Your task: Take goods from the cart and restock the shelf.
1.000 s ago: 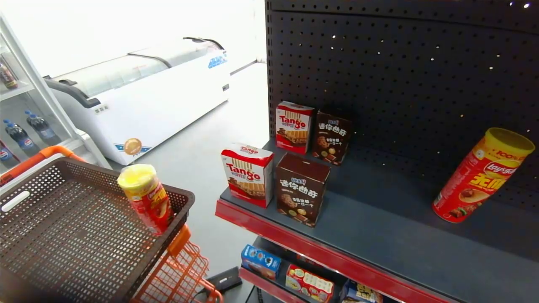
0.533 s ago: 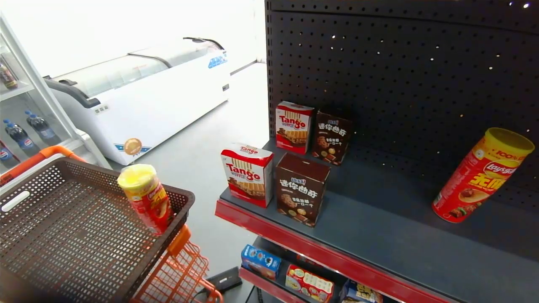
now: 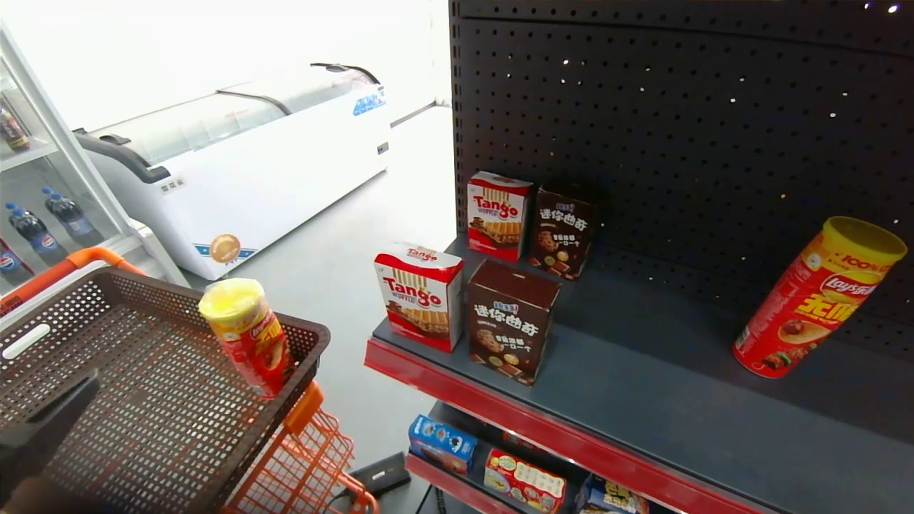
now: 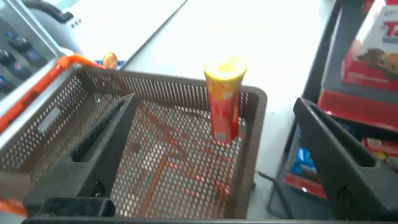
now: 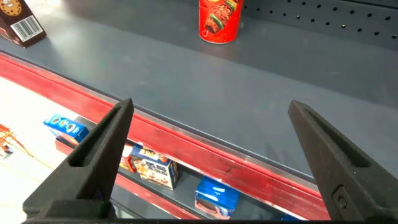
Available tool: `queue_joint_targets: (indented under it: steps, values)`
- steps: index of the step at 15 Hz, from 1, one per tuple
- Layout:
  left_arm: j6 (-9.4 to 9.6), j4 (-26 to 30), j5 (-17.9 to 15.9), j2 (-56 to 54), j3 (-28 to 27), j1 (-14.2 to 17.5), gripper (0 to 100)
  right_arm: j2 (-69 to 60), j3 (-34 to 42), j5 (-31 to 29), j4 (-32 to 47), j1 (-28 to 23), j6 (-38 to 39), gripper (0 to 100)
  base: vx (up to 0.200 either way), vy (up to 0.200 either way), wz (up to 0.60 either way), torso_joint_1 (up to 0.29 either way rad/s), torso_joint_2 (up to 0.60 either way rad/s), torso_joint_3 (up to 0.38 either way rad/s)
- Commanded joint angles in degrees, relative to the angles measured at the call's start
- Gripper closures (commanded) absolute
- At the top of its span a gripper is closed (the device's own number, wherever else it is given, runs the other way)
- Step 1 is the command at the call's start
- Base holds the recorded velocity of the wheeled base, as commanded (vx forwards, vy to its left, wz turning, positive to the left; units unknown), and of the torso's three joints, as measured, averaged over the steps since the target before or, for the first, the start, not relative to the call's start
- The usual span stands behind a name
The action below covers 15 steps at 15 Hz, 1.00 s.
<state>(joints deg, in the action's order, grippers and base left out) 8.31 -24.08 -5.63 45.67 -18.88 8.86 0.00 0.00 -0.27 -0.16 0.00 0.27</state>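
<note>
A red chip can with a yellow lid [image 3: 246, 334] stands upright in the far right corner of the cart's brown mesh basket [image 3: 107, 400]. In the left wrist view my left gripper [image 4: 214, 102] is open above the basket, the can [image 4: 225, 106] ahead between its jaws and apart from them. One of its fingers [image 3: 50, 421] shows over the basket's near left part. My right gripper [image 5: 211, 104] hangs open over the front of the dark shelf board [image 5: 261, 106], holding nothing. A second chip can [image 3: 817, 296] stands in front of the pegboard at the shelf's right.
Two wafer boxes [image 3: 420, 294] [image 3: 498, 214] and two brown cookie boxes [image 3: 512, 320] [image 3: 562, 230] stand at the shelf's left end. The middle of the board [image 3: 643, 385] is bare. More goods [image 3: 525, 478] sit on the lower shelf. A white freezer [image 3: 243, 157] stands behind the cart.
A finger of my left gripper has come into the head view at the bottom left, over the basket. The cans and boxes have not moved.
</note>
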Motion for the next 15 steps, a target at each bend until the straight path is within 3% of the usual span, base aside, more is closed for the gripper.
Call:
queue_joint_targets:
  steps: [1,2,3,7,9,13,15]
  values:
    - [2.41,-22.68,0.01,22.63,7.72,0.1,0,0.0,0.0,0.0,-0.02,0.0,0.0,0,0.0,0.0,0.0,0.0,0.0,0.0]
    - [2.32,-32.09,0.09,29.74,10.71,0.01,0,0.0,0.0,0.0,-0.02,0.0,0.0,0,0.0,0.0,0.0,0.0,0.0,0.0]
    - [2.06,-36.3,0.01,33.79,12.12,-0.07,0,0.0,0.0,0.0,-0.02,0.0,0.0,0,0.0,0.0,0.0,0.0,0.0,0.0]
    - [2.06,-47.11,-0.26,44.25,11.85,0.01,0,0.0,0.0,0.0,-0.02,0.0,0.0,0,0.0,0.0,0.0,0.0,0.0,0.0]
    - [1.88,-55.99,-0.26,51.19,12.91,-0.16,0,0.0,0.0,0.0,-0.02,0.0,0.0,0,0.0,0.0,0.0,0.0,0.0,0.0]
    - [1.35,-62.58,-0.17,60.59,9.39,-0.43,0,0.0,0.0,-0.08,-0.02,0.0,0.0,0,0.0,0.0,0.0,0.0,0.0,0.0]
    - [0.04,-63.2,-0.17,64.2,5.79,-0.25,0,0.0,0.0,0.0,-0.02,0.0,0.0,0,0.0,0.0,0.0,0.0,0.0,0.0]
